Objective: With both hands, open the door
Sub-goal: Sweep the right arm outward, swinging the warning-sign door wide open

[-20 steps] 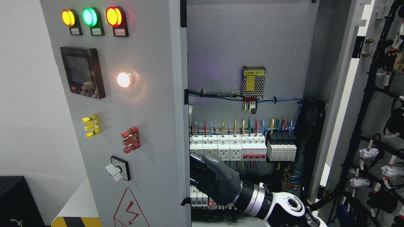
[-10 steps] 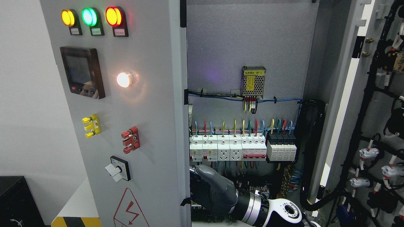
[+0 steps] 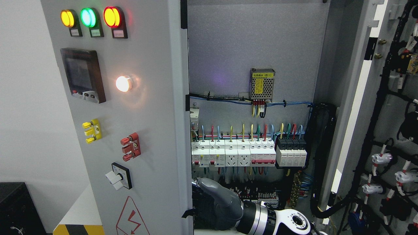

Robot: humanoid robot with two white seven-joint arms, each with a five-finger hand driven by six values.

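1. Your right hand (image 3: 212,205) rests behind the left door (image 3: 143,130) at its free edge; whether its fingers grip cannot be told.
2. A slip may send knuckles into the breakers (image 3: 228,155).
3. The right door (image 3: 392,130) already stands wide open.

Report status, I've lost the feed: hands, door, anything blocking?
Right hand at left door's inner edge, low; grip unclear. Left hand out of view. Right door wide open. Breakers just behind hand.
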